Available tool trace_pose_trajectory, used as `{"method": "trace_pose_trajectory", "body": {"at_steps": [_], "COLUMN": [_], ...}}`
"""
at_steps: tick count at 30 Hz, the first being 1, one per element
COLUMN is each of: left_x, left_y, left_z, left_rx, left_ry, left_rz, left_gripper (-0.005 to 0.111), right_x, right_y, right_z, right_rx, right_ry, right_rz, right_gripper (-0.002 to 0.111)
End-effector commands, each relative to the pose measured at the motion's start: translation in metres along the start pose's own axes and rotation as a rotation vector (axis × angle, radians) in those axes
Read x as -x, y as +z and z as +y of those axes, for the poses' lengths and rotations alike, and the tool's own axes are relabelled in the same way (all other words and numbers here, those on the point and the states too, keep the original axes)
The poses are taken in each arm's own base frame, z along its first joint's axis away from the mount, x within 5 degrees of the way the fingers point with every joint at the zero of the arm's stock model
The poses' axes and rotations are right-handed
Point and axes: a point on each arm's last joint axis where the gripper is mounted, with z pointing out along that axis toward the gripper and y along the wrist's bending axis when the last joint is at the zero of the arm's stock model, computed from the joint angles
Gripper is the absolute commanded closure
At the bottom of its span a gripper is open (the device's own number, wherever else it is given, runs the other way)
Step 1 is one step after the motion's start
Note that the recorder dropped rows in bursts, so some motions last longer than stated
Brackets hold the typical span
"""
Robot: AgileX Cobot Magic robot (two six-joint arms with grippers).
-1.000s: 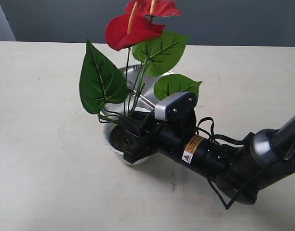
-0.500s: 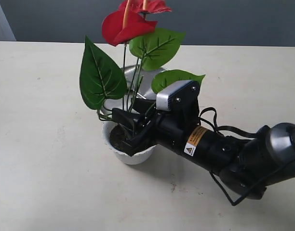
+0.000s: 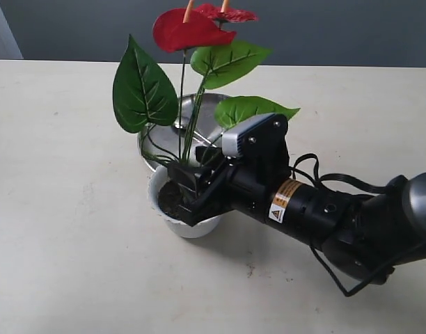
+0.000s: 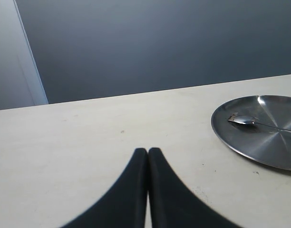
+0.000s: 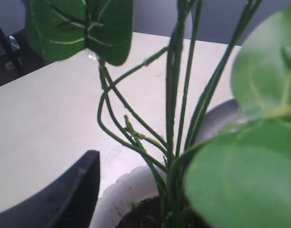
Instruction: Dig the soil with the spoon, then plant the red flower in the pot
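Note:
The red flower (image 3: 188, 31) stands nearly upright with its stems in the white pot (image 3: 192, 228), which holds dark soil (image 3: 170, 198). My right gripper (image 3: 191, 191) is low over the pot's rim, open, its black fingers either side of the stems. In the right wrist view one finger (image 5: 79, 190) shows well apart from the stems (image 5: 176, 118); a leaf hides the other finger. The pot (image 5: 121, 199) and soil (image 5: 145, 216) lie just below. The spoon (image 4: 245, 122) rests in the steel plate (image 4: 259, 142). My left gripper (image 4: 148, 151) is shut and empty over bare table.
The round steel plate (image 3: 206, 104) sits right behind the pot, partly screened by the green leaves (image 3: 140, 90). The right arm's black body (image 3: 317, 212) stretches across the table to the lower right. A grey wall runs behind the table's far edge.
The flower has stayed nearly upright, its front bloom shifting up a little. The right arm has risen a little and flattened; its gripper stays at the pot.

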Motion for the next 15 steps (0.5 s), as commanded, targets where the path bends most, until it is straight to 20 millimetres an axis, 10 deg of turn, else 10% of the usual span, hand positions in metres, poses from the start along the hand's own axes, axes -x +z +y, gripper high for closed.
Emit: {"method": "trace_pose_trajectory", "body": {"at_steps": [1,10,15], "left_x": [0.0020,0.0021,0.0021], "left_y": [-0.0005,-0.0005,-0.0005], "left_z": [-0.0002,-0.0002,-0.0002], "left_rx": [-0.005,-0.005,-0.005], "left_ry": [0.001,0.001,0.001], "left_rz": [-0.017,-0.017,-0.017], "left_gripper": [0.106,0.106,0.106], "right_x": [0.0040,0.0032,0.0016], "right_y": [-0.0025,-0.0022,-0.0020], "right_z": [-0.0062,-0.0051,0.0007], "right_rx": [-0.073,-0.060,0.004], "right_ry": [-0.003,-0.039,-0.076], "right_rz": [-0.028,-0.022,-0.006], "right_gripper": [0.059,0.108,0.108]}}
